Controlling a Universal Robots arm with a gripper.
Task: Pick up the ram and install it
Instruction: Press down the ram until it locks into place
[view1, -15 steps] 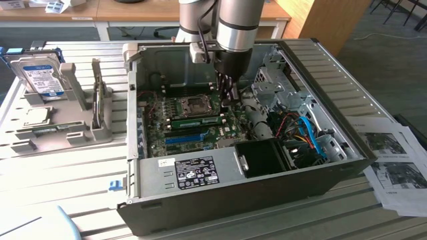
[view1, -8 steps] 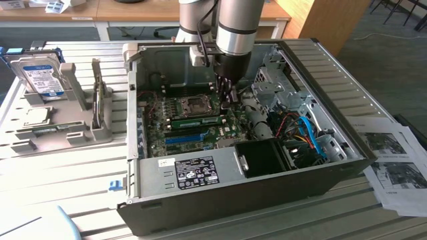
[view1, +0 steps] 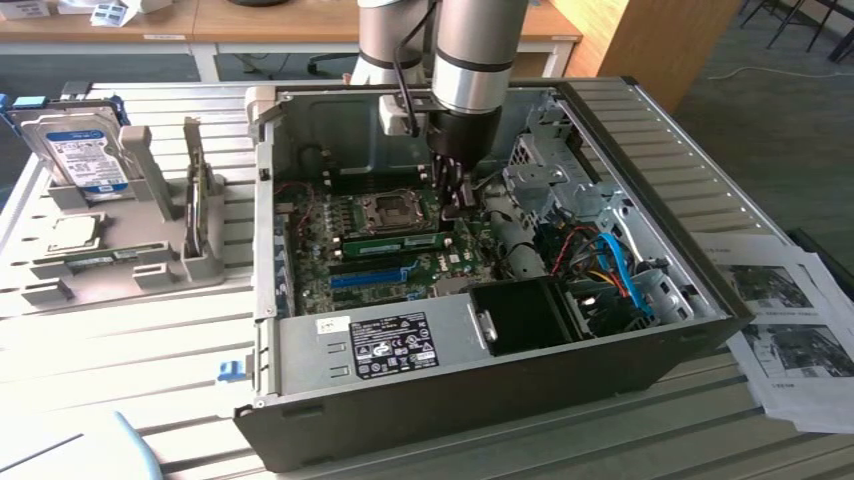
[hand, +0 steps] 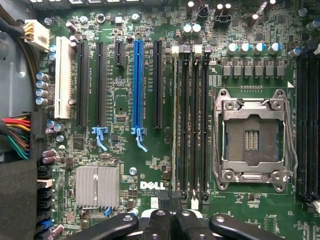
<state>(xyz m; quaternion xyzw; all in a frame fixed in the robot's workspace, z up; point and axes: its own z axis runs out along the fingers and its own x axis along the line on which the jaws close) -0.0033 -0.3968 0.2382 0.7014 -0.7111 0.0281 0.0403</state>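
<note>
With jaws shut on nothing, the gripper (hand: 172, 207) hung over one end of the ram (view1: 394, 243), seated at 6 o'clock from the CPU socket (view1: 390, 208), probably to press it home.

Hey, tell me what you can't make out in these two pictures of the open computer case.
Wrist view: the shut gripper is cut off by the picture's edge past its fingers.
Exterior view: the gripper's tips are lost against dark parts, so what they touch is unclear.
Exterior view: whether the ram is latched in its slot; too small.
Exterior view: the printed sheets are cut by the edge, their text too small.
</note>
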